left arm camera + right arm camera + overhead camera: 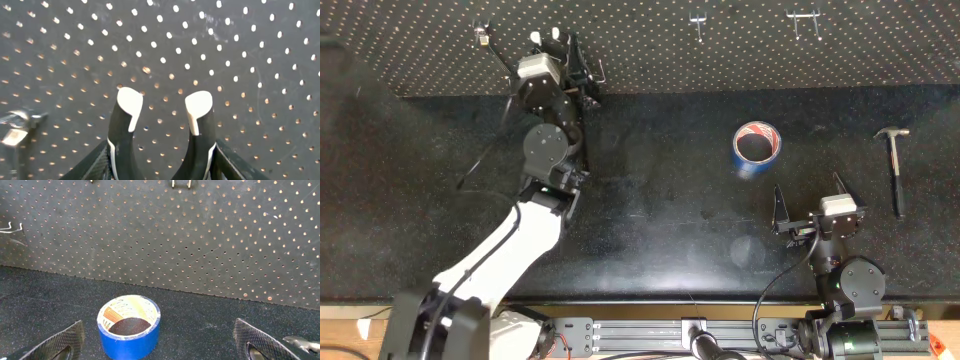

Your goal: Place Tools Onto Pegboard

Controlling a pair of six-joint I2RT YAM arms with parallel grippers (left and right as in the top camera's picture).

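Note:
My left gripper (560, 55) is raised against the pegboard (740, 40) at the back left. It is shut on a pair of pliers whose two black handles with white tips (129, 107) point at the board's holes. A metal hook (15, 131) sticks out of the board just beside them. The right gripper (808, 205) stays low near the front right, open and empty, its fingers (60, 342) spread wide. In front of it a blue tape roll (129, 327) stands on the black mat (660, 170). A hammer (894, 170) lies at the far right.
Two more hooks (697, 20) (804, 20) hang on the pegboard's upper right, and one at the upper left (480, 38). The hammer's head (300, 342) lies close to the right gripper's outer finger. Cables run along the left arm.

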